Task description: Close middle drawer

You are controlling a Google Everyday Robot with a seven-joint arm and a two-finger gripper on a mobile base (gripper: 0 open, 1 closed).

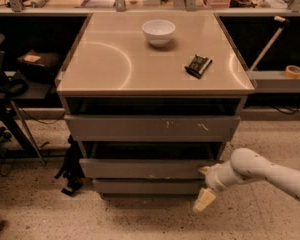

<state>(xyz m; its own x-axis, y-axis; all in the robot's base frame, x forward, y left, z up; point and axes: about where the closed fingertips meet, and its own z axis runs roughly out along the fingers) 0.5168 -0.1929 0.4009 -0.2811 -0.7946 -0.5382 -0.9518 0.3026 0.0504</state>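
The middle drawer (145, 168) is the plain grey front second from the top in the cabinet, and it stands a little way out with a dark strip of its inside showing above it. My gripper (205, 185) is at the right end of that front, on a white arm coming in from the right. It is open: the upper finger (205, 170) touches the drawer front's right end and the lower pale finger (204, 200) hangs below, by the lowest front (145, 186).
The scratched top drawer front (152, 127) stands slightly out above. On the cabinet top (105, 64) are a white bowl (158, 32) and a dark packet (198, 65). A black stand and bag (70, 169) are at left, and shelves with a tape roll (293, 71) at right.
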